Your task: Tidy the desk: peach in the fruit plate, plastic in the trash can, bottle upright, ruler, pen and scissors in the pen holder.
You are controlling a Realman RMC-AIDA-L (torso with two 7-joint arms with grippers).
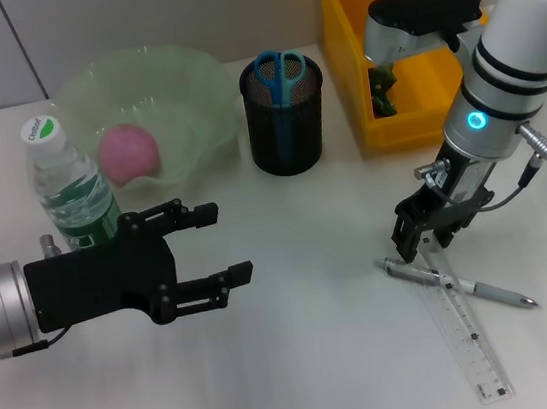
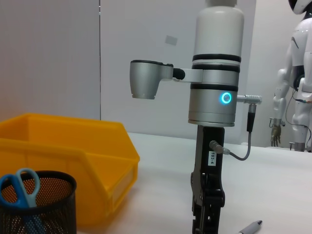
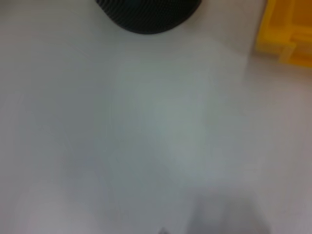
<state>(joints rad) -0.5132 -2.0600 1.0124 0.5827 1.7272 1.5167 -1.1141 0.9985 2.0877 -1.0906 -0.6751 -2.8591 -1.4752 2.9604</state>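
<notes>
A pink peach point(image 1: 128, 151) lies in the pale green fruit plate point(image 1: 186, 75). In front of the plate, the bottle point(image 1: 69, 186) stands upright. Blue scissors point(image 1: 279, 70) stick out of the black mesh pen holder point(image 1: 287, 127). The pen point(image 1: 466, 285) and the clear ruler point(image 1: 469, 335) lie crossed on the table at the right. My right gripper point(image 1: 426, 235) hangs open just above their upper ends. A dark green piece, likely the plastic point(image 1: 382, 89), lies in the yellow bin point(image 1: 413, 115). Near the bottle, my left gripper point(image 1: 220, 244) is open and empty.
The left wrist view shows the right arm point(image 2: 212, 97) standing over the table, the pen's tip point(image 2: 251, 226), the yellow bin point(image 2: 63, 146) and the pen holder point(image 2: 39, 204). The right wrist view shows bare table and the pen holder's base point(image 3: 146, 14).
</notes>
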